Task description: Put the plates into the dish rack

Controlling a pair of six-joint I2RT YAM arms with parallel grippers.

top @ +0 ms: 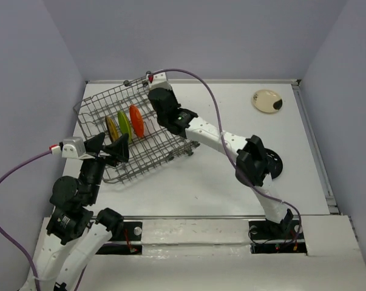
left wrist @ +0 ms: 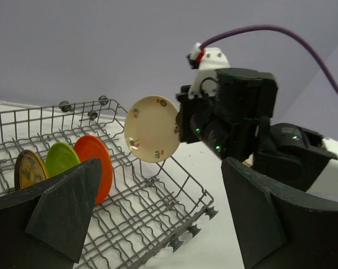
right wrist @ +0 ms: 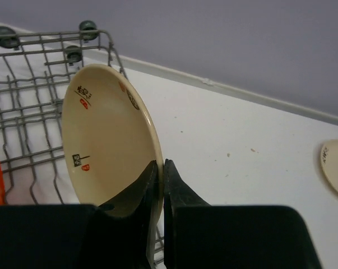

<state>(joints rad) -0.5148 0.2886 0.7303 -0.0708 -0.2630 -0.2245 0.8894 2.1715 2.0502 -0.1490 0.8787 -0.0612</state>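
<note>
The grey wire dish rack stands at the left of the table. A dark gold plate, a lime green plate and an orange plate stand upright in it side by side. My right gripper is shut on the rim of a cream plate and holds it on edge above the rack's far end. My left gripper is open and empty at the rack's near edge. A second cream plate lies at the far right. A black plate lies partly under my right arm.
The rack has small dark wheels along its right edge. The table has a raised rim along the back and right sides. Grey walls close in the table on three sides.
</note>
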